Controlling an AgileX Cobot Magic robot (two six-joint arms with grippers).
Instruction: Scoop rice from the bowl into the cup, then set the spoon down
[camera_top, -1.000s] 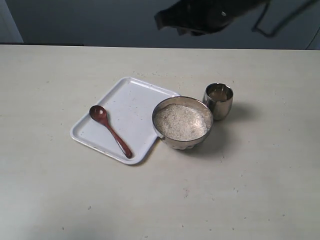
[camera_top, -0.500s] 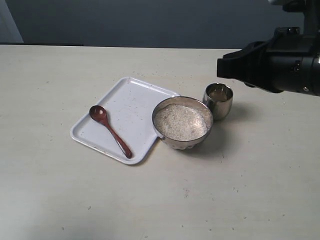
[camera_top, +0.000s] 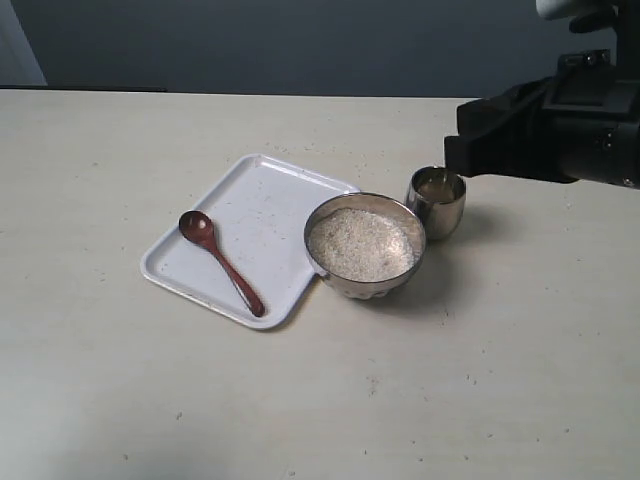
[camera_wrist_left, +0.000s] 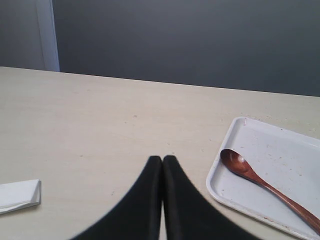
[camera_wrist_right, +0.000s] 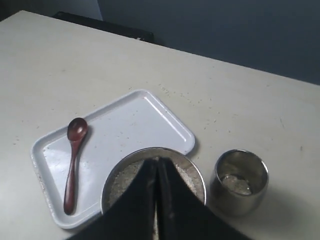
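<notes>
- Spoon (camera_top: 220, 262) flat on white tray (camera_top: 270, 190), left of bowl (camera_top: 365, 283); handle end toward the bowl, nothing gripping it.
- Bowl nearly full of rice (camera_top: 362, 243); cup (camera_top: 437, 203) just right of the bowl, only a thin layer of grains at its bottom.
- Right fingers (camera_wrist_right: 150, 175) pressed together, empty, pointed toward the bowl; right arm (camera_top: 540, 135) raised on the cup's side of the bowl.
- Left fingers (camera_wrist_left: 155, 172) pressed together, empty, left of the bowl beyond the tray.
- Risk: low sweep from the cup's side toward the spoon crosses cup and bowl — clipped rim tips the cup or spills rice.
- Risk: slim handle lying flat; poor pinch likely to slip or skid the tray, which looks to touch the bowl.
- Around: folded white paper (camera_wrist_left: 17, 195) on counter (camera_top: 450, 400), farther from the bowl than the tray, out of the way; stray grains on the tray — harmless.
</notes>
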